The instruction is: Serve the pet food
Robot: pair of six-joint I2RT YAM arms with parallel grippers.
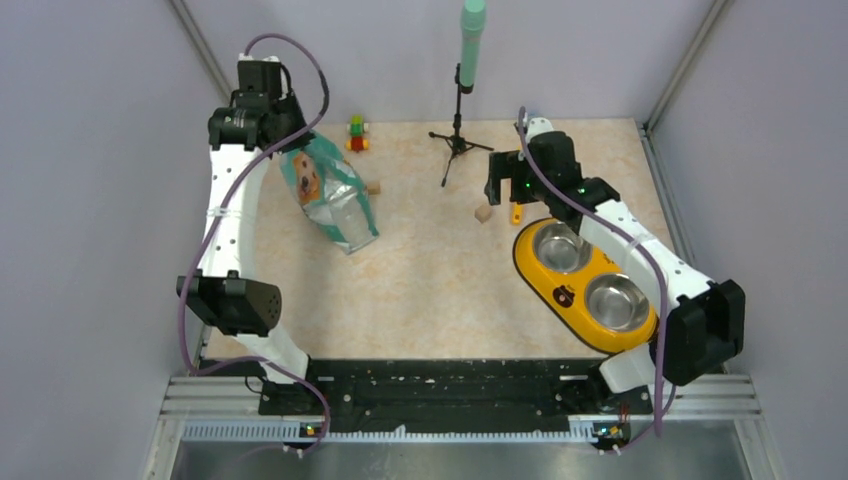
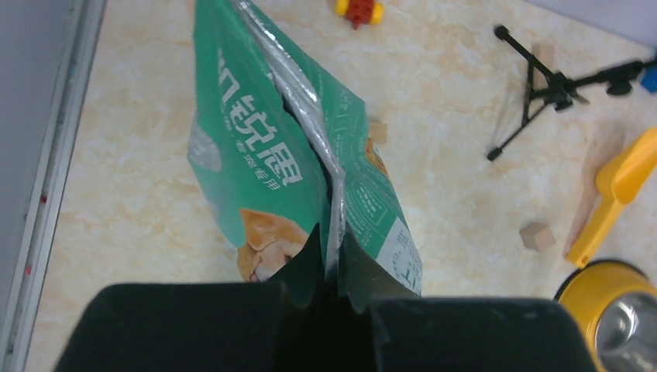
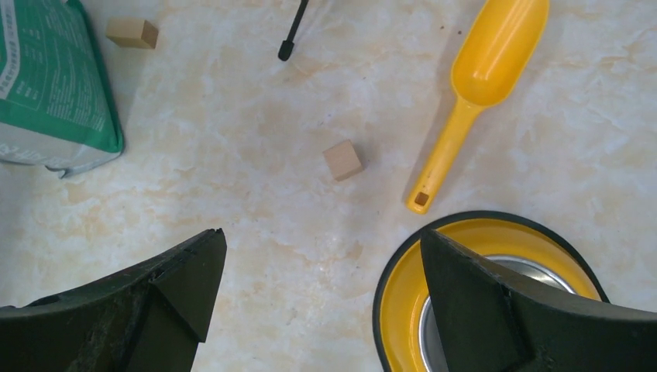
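The teal-and-white pouch (image 1: 330, 195) with the golden dog's face hangs tilted at the back left. My left gripper (image 1: 290, 150) is shut on its top seam, as the left wrist view shows (image 2: 335, 263); the pouch (image 2: 263, 147) is slit open along that seam. No kibble shows. The yellow double-bowl feeder (image 1: 565, 293) lies at the right with both steel bowls empty. My right gripper (image 1: 505, 185) is open and empty above the table (image 3: 321, 256), beside the feeder's rim (image 3: 403, 287). A yellow scoop (image 3: 480, 70) lies empty beyond it.
Small tan wooden cubes lie loose: one (image 3: 342, 160) next to the scoop handle, one (image 3: 132, 32) by the pouch. A black tripod stand (image 1: 457, 140) with a green pole and a small red-yellow toy (image 1: 357, 132) stand at the back edge.
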